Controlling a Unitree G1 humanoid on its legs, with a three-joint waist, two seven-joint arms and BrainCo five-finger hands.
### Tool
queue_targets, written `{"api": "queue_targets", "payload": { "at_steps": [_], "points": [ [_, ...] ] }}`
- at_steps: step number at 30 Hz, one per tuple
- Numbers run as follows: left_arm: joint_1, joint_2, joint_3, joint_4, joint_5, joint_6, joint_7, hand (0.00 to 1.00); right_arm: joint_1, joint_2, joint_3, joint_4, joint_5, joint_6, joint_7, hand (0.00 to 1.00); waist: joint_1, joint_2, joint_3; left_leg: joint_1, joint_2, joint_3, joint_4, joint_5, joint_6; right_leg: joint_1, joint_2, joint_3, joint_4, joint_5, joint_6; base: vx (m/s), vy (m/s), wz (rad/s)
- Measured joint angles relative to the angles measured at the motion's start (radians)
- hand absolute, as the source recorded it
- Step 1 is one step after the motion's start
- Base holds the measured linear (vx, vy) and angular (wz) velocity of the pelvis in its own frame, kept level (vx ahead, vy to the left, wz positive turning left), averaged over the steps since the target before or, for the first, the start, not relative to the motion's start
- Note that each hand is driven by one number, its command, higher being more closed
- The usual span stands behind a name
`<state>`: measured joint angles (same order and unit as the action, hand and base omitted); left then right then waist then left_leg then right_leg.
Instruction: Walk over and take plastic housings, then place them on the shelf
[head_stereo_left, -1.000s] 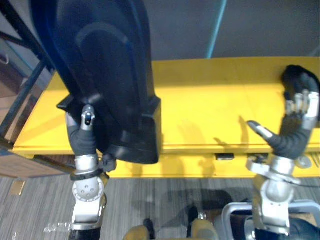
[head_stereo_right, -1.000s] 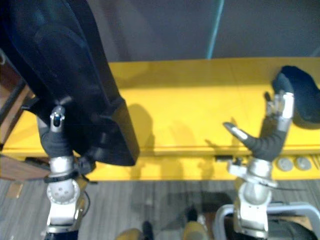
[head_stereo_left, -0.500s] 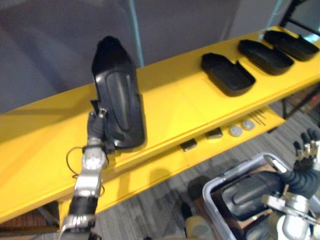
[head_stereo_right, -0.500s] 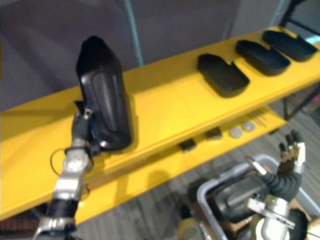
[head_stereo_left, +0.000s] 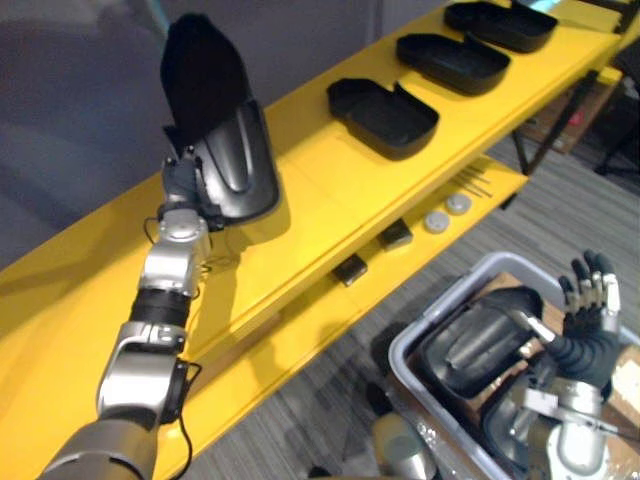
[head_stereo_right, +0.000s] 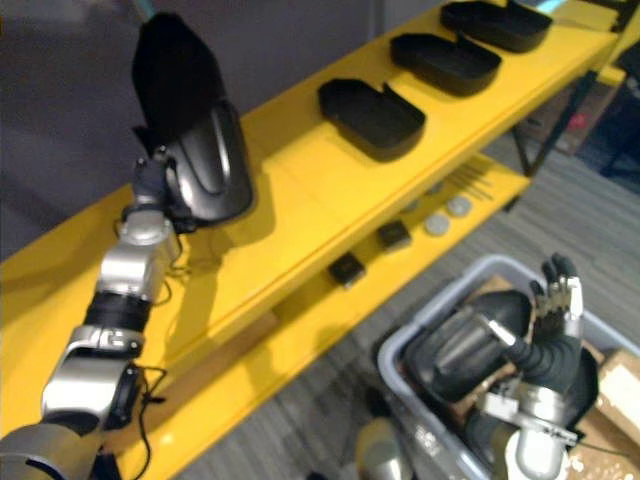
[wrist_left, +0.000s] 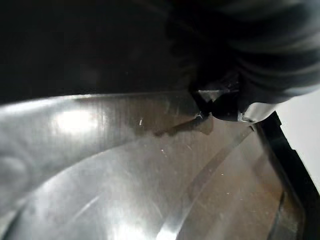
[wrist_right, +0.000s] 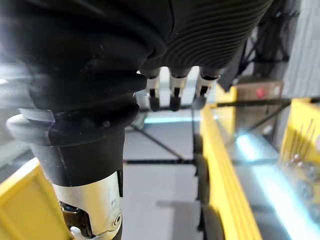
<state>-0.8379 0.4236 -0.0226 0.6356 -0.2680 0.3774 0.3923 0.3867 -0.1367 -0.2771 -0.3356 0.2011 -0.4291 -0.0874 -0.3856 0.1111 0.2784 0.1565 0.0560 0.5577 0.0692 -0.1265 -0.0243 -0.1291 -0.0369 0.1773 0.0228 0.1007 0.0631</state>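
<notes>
At the frame's upper left, the left robot hand (head_stereo_left: 184, 180) grasps a black plastic housing (head_stereo_left: 222, 150) by its lower edge, holding it upright on the yellow shelf (head_stereo_left: 330, 190). Three more housings (head_stereo_left: 385, 112) lie along the shelf toward the upper right. At the lower right, the right robot hand (head_stereo_left: 590, 310) is released, its fingers straight, above a grey bin (head_stereo_left: 430, 345) of housings.

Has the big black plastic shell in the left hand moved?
Yes. The black plastic housing in the left hand went further in over the yellow shelf, away from its front edge.
</notes>
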Motion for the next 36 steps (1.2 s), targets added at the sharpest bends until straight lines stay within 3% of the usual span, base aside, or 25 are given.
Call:
{"api": "queue_targets", "payload": {
  "at_steps": [3, 5, 10, 17, 18, 31, 36],
  "points": [
    [-0.002, 0.000, 0.000, 0.042, -0.008, 0.072, 0.002, 1.00, -0.001, -0.016, 0.002, 0.002, 0.000, 0.003, -0.008, 0.00, -0.013, -0.004, 0.031, -0.011, -0.006, 0.000, 0.012, 0.000, 0.000, -0.013, -0.011, -0.004, 0.007, 0.003, -0.004, -0.06, -0.018, -0.05],
    [-0.002, 0.000, 0.000, 0.064, -0.013, 0.095, 0.020, 1.00, -0.001, -0.020, 0.005, 0.003, 0.001, 0.006, -0.024, 0.00, -0.014, -0.004, 0.051, -0.012, -0.011, 0.000, 0.012, 0.000, 0.000, -0.019, -0.016, -0.005, 0.015, 0.004, -0.004, -0.06, 0.010, -0.02],
    [-0.017, 0.008, 0.008, 0.074, -0.046, 0.107, 0.109, 1.00, -0.002, -0.026, 0.040, 0.018, 0.001, 0.015, -0.052, 0.00, -0.014, -0.008, 0.072, -0.020, -0.010, 0.000, 0.008, -0.019, -0.005, -0.032, -0.017, -0.012, 0.023, 0.009, -0.004, -0.05, 0.008, 0.02],
    [-0.028, 0.007, 0.049, 0.074, -0.087, 0.086, 0.205, 1.00, -0.002, -0.028, 0.069, 0.025, 0.001, 0.015, -0.100, 0.00, -0.015, 0.005, 0.106, -0.021, -0.010, 0.003, 0.013, -0.022, -0.010, -0.047, -0.016, -0.011, 0.057, 0.009, -0.004, 0.00, 0.000, 0.00],
    [-0.028, 0.007, 0.049, 0.075, -0.090, 0.082, 0.223, 0.00, -0.002, -0.028, 0.069, 0.025, 0.002, 0.015, -0.111, 0.00, -0.015, 0.005, 0.107, -0.024, -0.006, 0.002, 0.018, -0.023, -0.010, -0.048, -0.014, -0.013, 0.059, 0.008, -0.005, 0.00, 0.000, 0.00],
    [-0.012, 0.008, 0.050, 0.074, -0.222, -0.019, 0.214, 0.00, 0.003, -0.033, 0.094, 0.026, 0.004, 0.014, -0.125, 0.00, -0.019, 0.004, 0.123, -0.037, 0.003, 0.002, 0.058, -0.033, -0.017, -0.078, -0.011, -0.014, 0.125, -0.019, -0.005, 0.00, 0.000, 0.00],
    [0.057, -0.003, 0.048, 0.038, -0.343, -0.117, 0.228, 0.00, 0.016, -0.020, 0.092, 0.026, 0.021, 0.011, -0.090, 0.00, -0.029, 0.004, 0.123, -0.018, 0.005, 0.003, 0.069, -0.040, -0.017, -0.065, -0.003, -0.012, 0.139, -0.032, 0.001, 0.00, 0.001, -0.01]
  ]
}}
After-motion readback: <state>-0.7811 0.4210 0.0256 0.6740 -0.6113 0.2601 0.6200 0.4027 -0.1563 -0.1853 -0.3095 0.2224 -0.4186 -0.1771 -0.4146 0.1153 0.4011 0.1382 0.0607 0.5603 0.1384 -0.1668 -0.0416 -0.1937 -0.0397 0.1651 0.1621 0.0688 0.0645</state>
